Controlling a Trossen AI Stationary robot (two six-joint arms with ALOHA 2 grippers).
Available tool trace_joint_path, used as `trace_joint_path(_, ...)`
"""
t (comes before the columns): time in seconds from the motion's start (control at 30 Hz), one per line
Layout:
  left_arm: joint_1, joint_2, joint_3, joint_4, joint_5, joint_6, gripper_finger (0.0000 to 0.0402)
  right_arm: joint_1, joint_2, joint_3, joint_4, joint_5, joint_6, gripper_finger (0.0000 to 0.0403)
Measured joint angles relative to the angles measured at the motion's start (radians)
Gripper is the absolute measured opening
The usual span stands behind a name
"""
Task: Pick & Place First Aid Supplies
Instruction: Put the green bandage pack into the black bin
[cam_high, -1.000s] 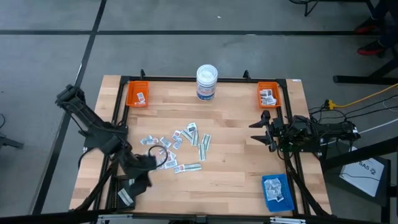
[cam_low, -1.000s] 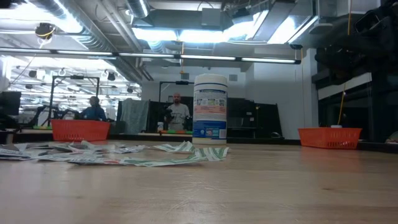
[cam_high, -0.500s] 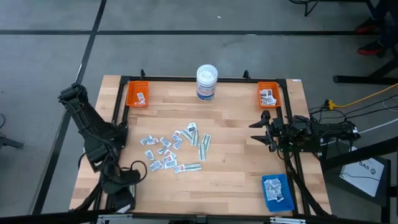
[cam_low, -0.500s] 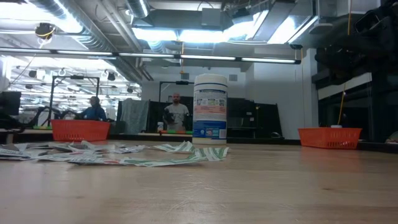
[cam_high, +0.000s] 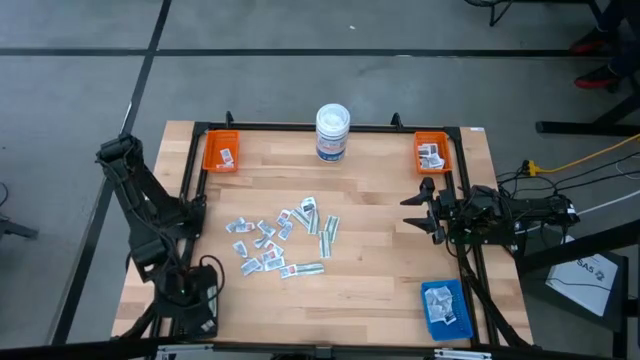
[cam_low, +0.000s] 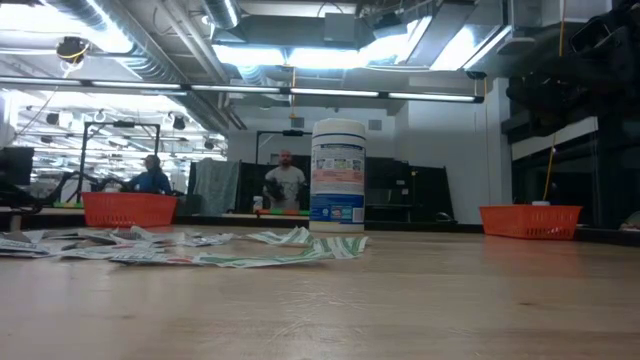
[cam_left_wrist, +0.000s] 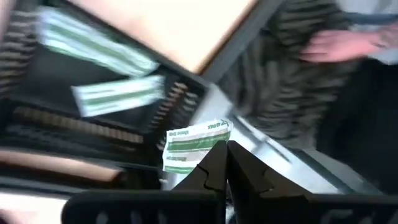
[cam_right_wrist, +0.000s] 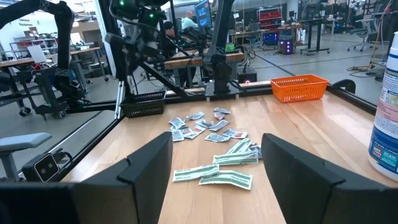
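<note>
Since the earlier frame the left end effector (cam_left_wrist: 226, 163) has swung off the pile of small white paper packets (cam_high: 278, 238) to the black mesh tray (cam_high: 200, 315) at the wooden table (cam_high: 370, 285)'s near-left corner, clenched on one green-striped packet (cam_left_wrist: 194, 144) (two lie inside already). Release low over the tray. The right end effector (cam_high: 422, 208) waits released at the table's right edge.

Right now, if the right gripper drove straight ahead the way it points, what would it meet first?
The open right gripper points across the table toward the loose first aid supplies; the pale greenish strips lie nearest in its line. It may pass above them; height is unclear.
</note>
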Motion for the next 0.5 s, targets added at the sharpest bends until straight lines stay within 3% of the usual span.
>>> trace_joint_path(0.13, -0.001, 0.003, 0.0, -0.101, 0.037, 0.004, 0.0002, 0.0, 0.0, 0.0, 0.0, 0.0, 0.0, 0.0245)
trace_joint_path(0.5, 0.003, 0.019, 0.0, -0.201, -0.053, 0.063, 0.0005, 0.0, 0.0, 0.0, 0.0, 0.0, 0.0, 0.0245)
